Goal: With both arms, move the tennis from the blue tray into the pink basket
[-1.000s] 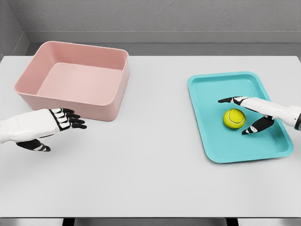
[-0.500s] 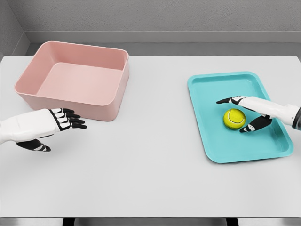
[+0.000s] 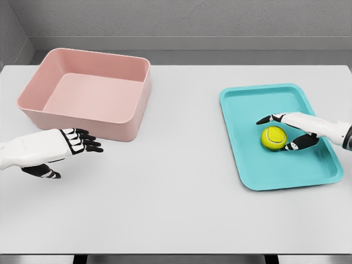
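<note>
A yellow-green tennis ball lies in the blue tray on the right of the white table. My right hand reaches in from the right edge and cups the ball, open: its fingers arch just beyond the ball and the thumb sits against its near right side. The ball still rests on the tray floor. The pink basket stands at the far left with nothing in it. My left hand hovers in front of the basket's near wall, open, fingers pointing right.
The grey wall runs behind the table's far edge. A wide stretch of bare white tabletop separates the basket from the tray. The table's near edge lies along the bottom of the view.
My right hand's fingers and thumb have drawn in closer around the ball, the thumb now reaching its side. The ball has not moved. The left hand has shifted only slightly.
</note>
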